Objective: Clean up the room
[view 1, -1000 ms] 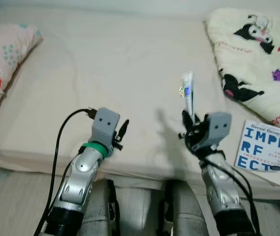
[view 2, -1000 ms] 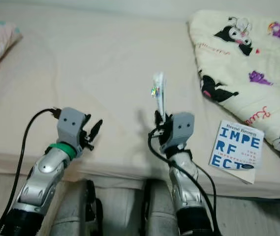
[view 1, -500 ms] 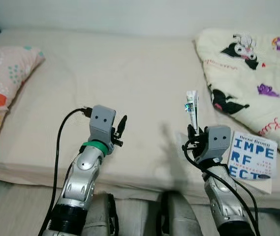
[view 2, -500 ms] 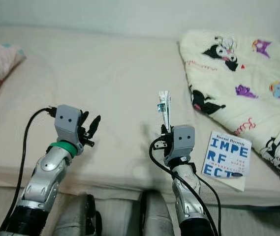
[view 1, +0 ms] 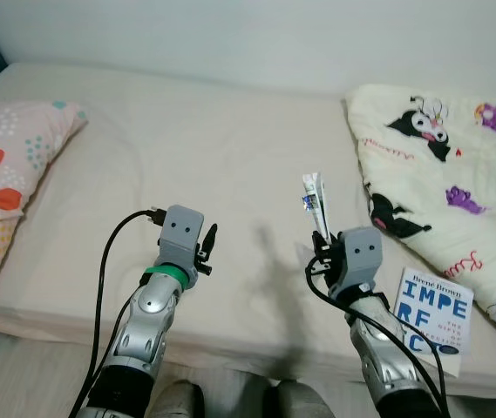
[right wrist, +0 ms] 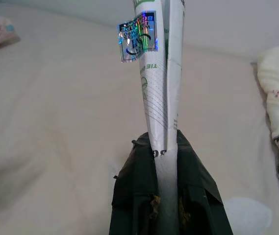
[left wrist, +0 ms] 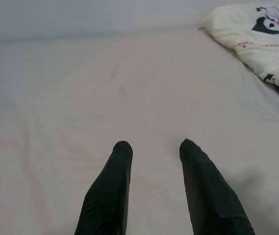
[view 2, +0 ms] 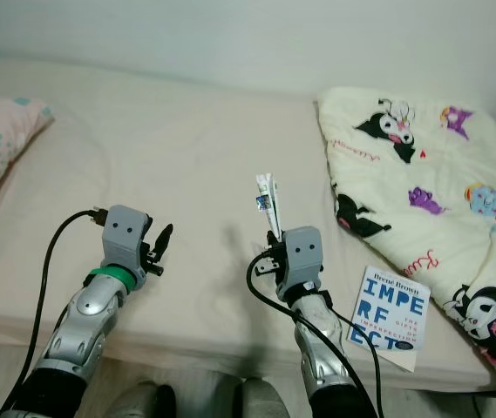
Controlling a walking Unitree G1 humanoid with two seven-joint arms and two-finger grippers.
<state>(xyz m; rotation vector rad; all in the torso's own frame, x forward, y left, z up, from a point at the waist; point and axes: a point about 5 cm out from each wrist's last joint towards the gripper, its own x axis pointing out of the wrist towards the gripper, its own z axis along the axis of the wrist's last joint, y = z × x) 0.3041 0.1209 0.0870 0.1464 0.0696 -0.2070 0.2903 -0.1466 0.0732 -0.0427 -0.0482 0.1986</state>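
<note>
My right claw (view 1: 321, 246) is clamped on the lower end of a rolled-up white printed wrapper (right wrist: 159, 93), which stands up past my fingertips above the bed (view 1: 169, 148), its loose folded end topmost. A shiny holographic sticker (right wrist: 138, 29) sits high on it, well above my fingers (right wrist: 193, 196), which press its two flat sides from either side. I judge the wrapper light and soft: the walls look creased and partly flattened, so it should give under pressure and could fold or slide if I squeezed near the loose folded end. The narrower part low down, where I hold it, seems the firmer place to grip; the glossy skin may be a little slippery, so a steady pinch across the flat faces suits it best, without crushing it.

My left claw (view 1: 207, 248) is parted and holds nothing, hovering over bare mattress, well to the left of the right one. Just to the right of my right claw lies a book (view 1: 431, 319) with blue lettering, near the bed's front edge, and beyond it a cartoon-printed blanket (view 1: 444, 174). Far off past my left claw rests a spotted pillow (view 1: 8, 174).
</note>
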